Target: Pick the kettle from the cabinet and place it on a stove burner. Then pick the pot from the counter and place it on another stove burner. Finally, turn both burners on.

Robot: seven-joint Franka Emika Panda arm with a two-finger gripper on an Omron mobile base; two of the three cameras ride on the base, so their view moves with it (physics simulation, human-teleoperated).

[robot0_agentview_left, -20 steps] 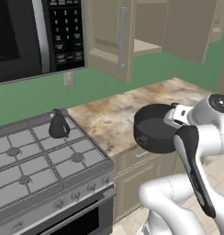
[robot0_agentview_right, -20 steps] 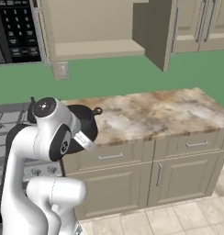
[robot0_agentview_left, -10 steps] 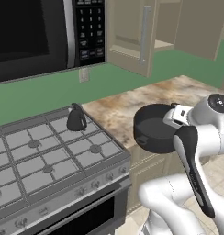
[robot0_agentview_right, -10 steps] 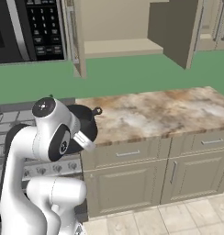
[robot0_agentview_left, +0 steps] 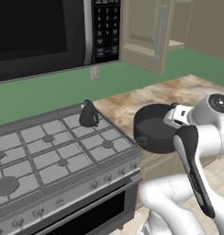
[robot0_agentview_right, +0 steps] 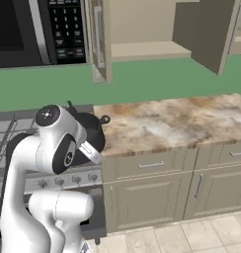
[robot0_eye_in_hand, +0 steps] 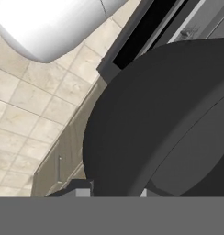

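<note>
The gripper (robot0_agentview_left: 171, 120) is pinched on the rim of the pot (robot0_agentview_left: 155, 128), which hangs in the air at the counter's (robot0_agentview_left: 132, 106) front edge. Beyond it, at ten o'clock, the kettle (robot0_agentview_left: 88, 114) stands on the stove's (robot0_agentview_left: 49, 151) back-right burner. Farther up, the cabinet (robot0_agentview_left: 146, 34) hangs open.

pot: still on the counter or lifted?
Lifted. The pot hangs roughly upright at the gripper, off the counter by its front edge; the kettle already stands on the stove.
</note>
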